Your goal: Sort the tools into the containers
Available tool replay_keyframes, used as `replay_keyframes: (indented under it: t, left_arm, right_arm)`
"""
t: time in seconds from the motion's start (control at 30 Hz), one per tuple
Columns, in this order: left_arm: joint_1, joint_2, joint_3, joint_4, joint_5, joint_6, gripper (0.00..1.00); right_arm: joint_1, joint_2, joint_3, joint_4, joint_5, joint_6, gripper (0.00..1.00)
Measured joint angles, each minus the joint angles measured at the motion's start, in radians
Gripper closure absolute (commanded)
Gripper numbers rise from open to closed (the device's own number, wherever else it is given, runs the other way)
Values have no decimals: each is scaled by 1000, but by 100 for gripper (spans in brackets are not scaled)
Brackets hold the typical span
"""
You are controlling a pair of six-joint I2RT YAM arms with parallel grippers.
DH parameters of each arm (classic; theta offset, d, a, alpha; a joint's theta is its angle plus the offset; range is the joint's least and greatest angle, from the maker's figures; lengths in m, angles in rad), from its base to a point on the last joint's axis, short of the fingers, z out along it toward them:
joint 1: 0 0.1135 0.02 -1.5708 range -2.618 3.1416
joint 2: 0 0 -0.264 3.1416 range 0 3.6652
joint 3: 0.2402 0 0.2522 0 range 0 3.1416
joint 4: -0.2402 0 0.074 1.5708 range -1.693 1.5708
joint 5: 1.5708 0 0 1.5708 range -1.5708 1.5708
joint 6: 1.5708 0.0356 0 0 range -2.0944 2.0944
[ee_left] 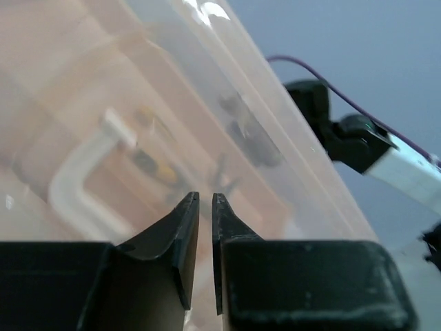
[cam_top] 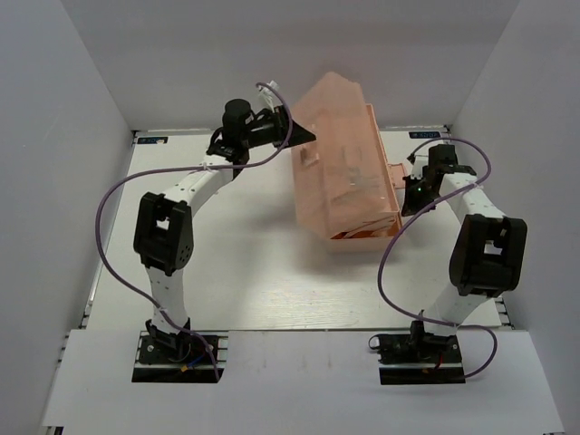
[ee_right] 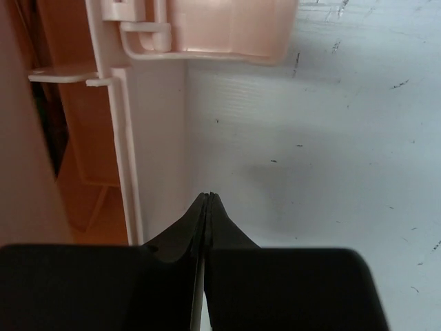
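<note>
Left gripper (ee_left: 205, 201): jaws drawn almost together, only a thin slit between the dark, tapered fingertips. Nothing is seen clamped in the slit. The tips are set against the sloping lid of the toolbox (cam_top: 349, 181), at its upper left edge as seen in the top view. Actual contact cannot be confirmed.

Toolbox: one large box of translucent salmon-pink plastic, smooth and glossy, placed at the far centre of the worktop (cam_top: 254, 272) between the two arms. A pale, chunky, U-shaped lid handle (ee_left: 83, 189) is noted just left of the left fingertips. A yellow-and-black tool (ee_left: 157, 167) is seen blurred through the lid, inside the box and just beyond the fingertips. Darker shapes further right under the lid cannot be identified.

Right gripper (ee_right: 208, 198): clenched fully, fingertips meeting, nothing held. It is positioned low over the worktop, just beside the right outer wall of the toolbox. A ribbed vertical edge of the wall is recorded immediately left of the tips, and a pink projecting flap (ee_right: 227, 27) beyond them.

Worktop: white, matt, with small dark scuffs.
</note>
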Motion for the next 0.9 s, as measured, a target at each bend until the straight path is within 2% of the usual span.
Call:
replay_keyframes:
  t: [0.13, 0.27, 0.33, 0.37, 0.4, 0.47, 0.5, 0.53, 0.57, 0.6, 0.63, 0.7, 0.8, 0.9]
  left_arm:
    - [-33, 23, 36, -41, 57, 4, 75]
    - [-48, 16, 50, -109, 50, 40, 66]
    - [-42, -12, 50, -155, 36, 75, 53]
    - [-38, -36, 48, -181, 22, 97, 40]
    - [-33, -64, 40, -205, 8, 122, 33]
    - [-26, -158, -2, -266, -47, 179, 19]
    - [-22, -217, -41, -298, -85, 217, 9]
    - [-19, -289, -84, -337, -136, 257, 6]
    - [-18, -359, -127, -366, -183, 300, 3]
    - [-19, -433, -175, -391, -237, 343, 0]
    - [-21, -508, -227, -416, -297, 386, 0]
    - [-24, -630, -334, -441, -404, 455, 0]
    - [-24, -760, -503, -482, -536, 527, 0]
    - [-21, -794, -640, -511, -628, 574, 0]
  right_arm:
    - [-31, 0, 2, -1, -47, 19, 100]
    - [-64, -8, 2, 0, -53, 35, 100]
    - [-80, -19, 1, 0, -53, 39, 100]
    - [-89, -27, 1, 1, -50, 39, 100]
    - [-94, -32, 1, 2, -47, 40, 100]
    - [-109, -47, 1, 2, -40, 40, 76]
    - [-116, -55, 1, 2, -38, 38, 65]
    - [-122, -68, -1, 2, -39, 37, 51]
    - [-129, -83, -4, 2, -42, 33, 42]
    - [-134, -108, -12, 6, -48, 27, 40]
    - [-137, -141, -25, 10, -55, 20, 24]
    - [-142, -230, -61, 20, -64, 9, 9]
    - [-140, -360, -105, 36, -69, 5, 9]
    - [-140, -475, -161, 77, -60, 31, 9]
